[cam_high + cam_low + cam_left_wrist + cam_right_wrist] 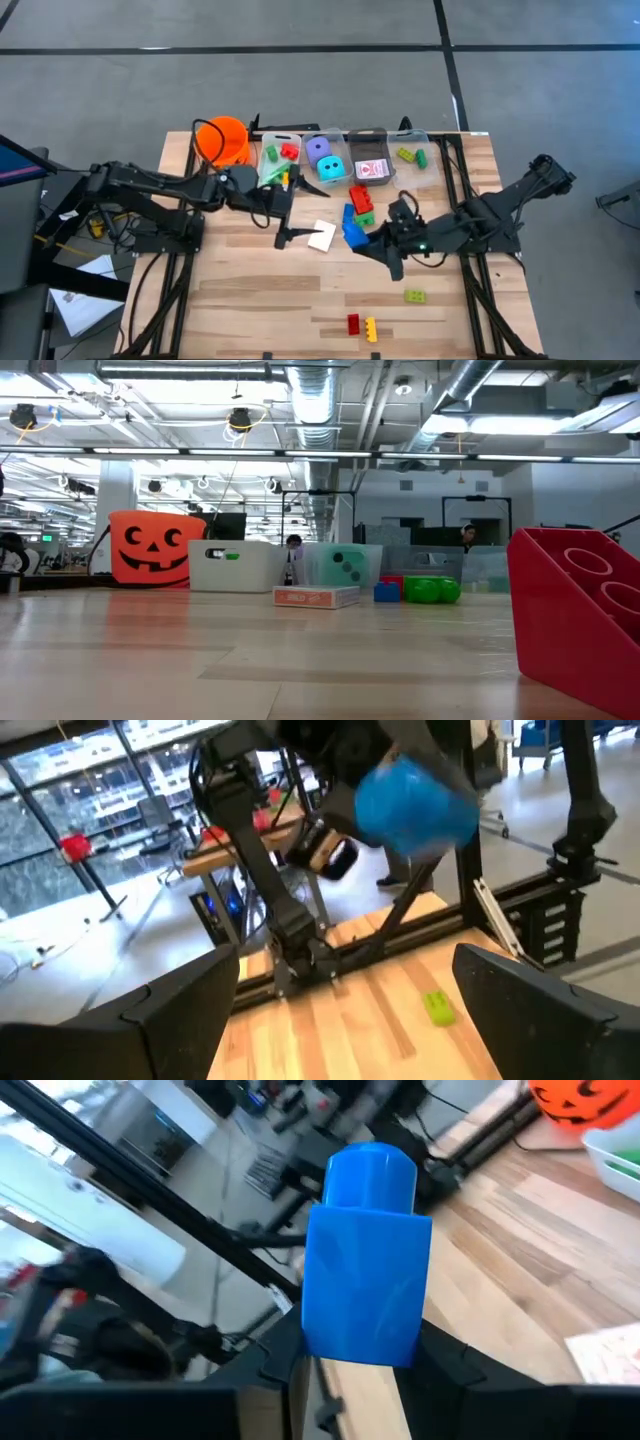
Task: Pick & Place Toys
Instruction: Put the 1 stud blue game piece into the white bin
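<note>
Right wrist view showed right gripper [365,1365] fingers clamped on blue brick [366,1265]; left gripper [288,222] fingers spread, empty. Next: hand it to the left gripper.

Lying on the wooden desk [250,290]: orange bucket [224,138] and clear bins [340,150] along the far edge, white card [322,236] mid-desk, lime brick [415,296], red brick [353,323] and yellow brick [372,328] nearer the front.

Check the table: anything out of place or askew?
Mostly tidy. A white card lies skewed on the bare wood between the grippers, outside the clear bins. Three loose bricks sit near the front edge: green, red, yellow. The right gripper holds a blue brick.
</note>
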